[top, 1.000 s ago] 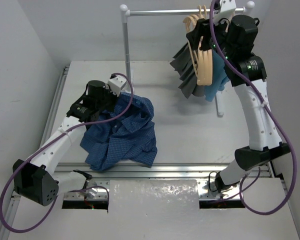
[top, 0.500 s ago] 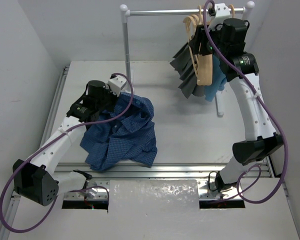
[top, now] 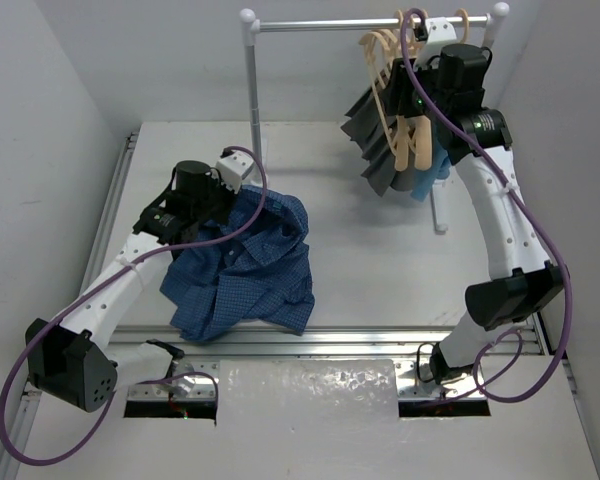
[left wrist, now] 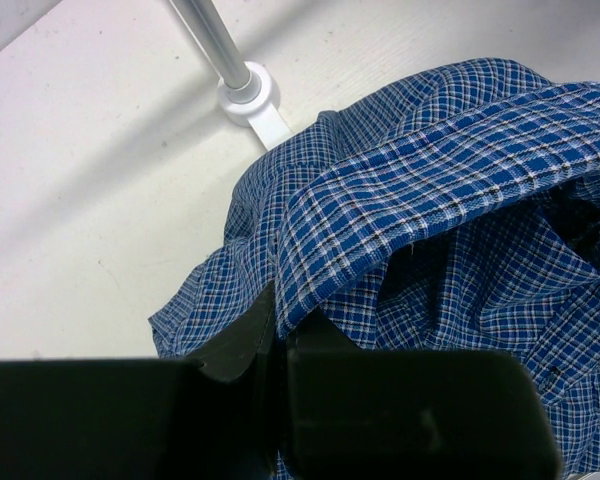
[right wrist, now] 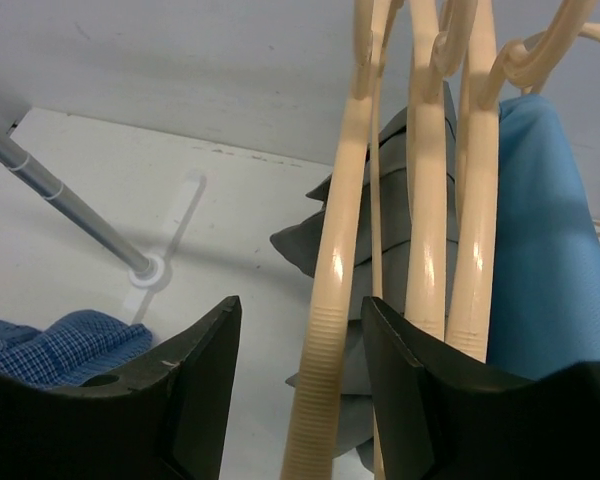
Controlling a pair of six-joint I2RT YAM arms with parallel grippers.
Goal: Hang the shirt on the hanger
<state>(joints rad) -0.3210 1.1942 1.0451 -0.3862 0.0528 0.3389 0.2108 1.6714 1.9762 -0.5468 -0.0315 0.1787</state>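
Between the fingers of the right gripper (right wrist: 300, 305): item 1, slim pale tan wooden hanger (right wrist: 332, 320), curved shoulders, hanging w/ several identical hangers (right wrist: 470, 200) on the silver metal rail (top: 350, 22). Fingers spread, one on each side of its sloping arm. The arm runs close along the right-hand finger w/ a gap on the other side; not clamped, as far as the wrist view shows. Just beyond the fingers: dark grey garment (right wrist: 400, 230) & plain teal-blue cloth (right wrist: 550, 230), both hung on the same rail.

Between the fingers of the left gripper (left wrist: 278, 325): item 2, large medium-blue finely checked button-up shirt (left wrist: 430, 200). Fingers pressed together, pinching a raised fold of it. The rest spreads away from the fingertips as a crumpled heap on the white table (top: 380, 260), well apart from the hanger.

Condition of shirt: bunched, folds overlapping, sleeves not told apart, collar & buttons not picked out.

Status, est.: early. Done: a hold on the shirt; hanger bracketed. Left: close on hanger, take it off the rail, bring it to the shirt, work both shoulders onto it.
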